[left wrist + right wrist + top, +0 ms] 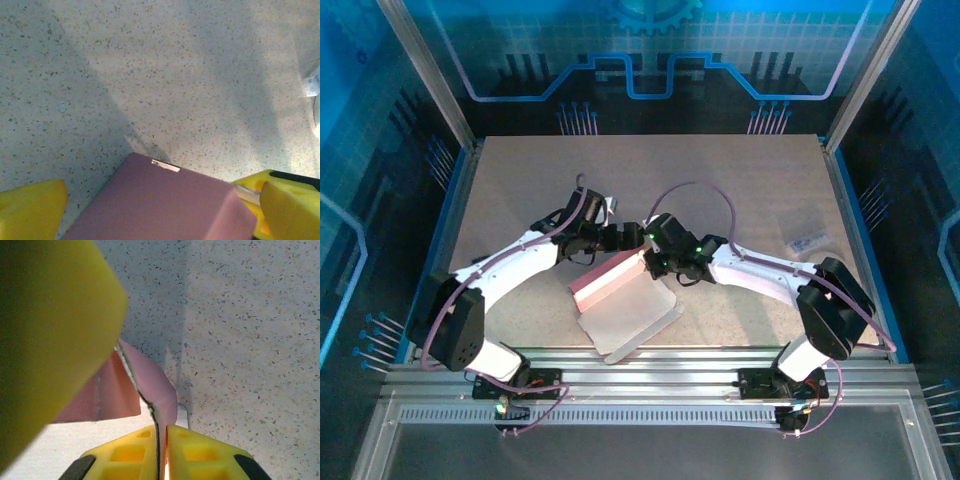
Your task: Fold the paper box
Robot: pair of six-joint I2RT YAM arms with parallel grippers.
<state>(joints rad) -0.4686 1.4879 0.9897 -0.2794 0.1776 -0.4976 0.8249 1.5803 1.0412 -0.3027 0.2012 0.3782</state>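
I had the paper box (623, 305) toward the near edge of the counter (520, 180), about midway between its left and right edges. A pale panel lay flat on the surface and a pink panel stood up along its far side. The right hand (161, 452) was pinched down on the thin edge of the card, and in its wrist view that edge ran straight into the slit between the closed jaws, with the pink flap rising just beyond. The left hand (160, 207) stood as wide as it goes, astride the pink panel. Its yellow fingers (31, 210) sat one on each side, and I could not tell whether the right-side one touched the corner of the card. I judged this to be the wall-raising step: one side had been brought up on its crease, while the pale panel toward the near edge was not yet folded. The next move, as I read it, called for the left hand to close on or brace the standing wall, so that the right hand could turn its flap over along the score line. The card looked thin, so a hard pinch or a pull off the crease might have buckled it. With only one hand gripping, the box could have skated across the smooth counter. A small pale packet (807, 240) lay near the right edge, well apart from the work.
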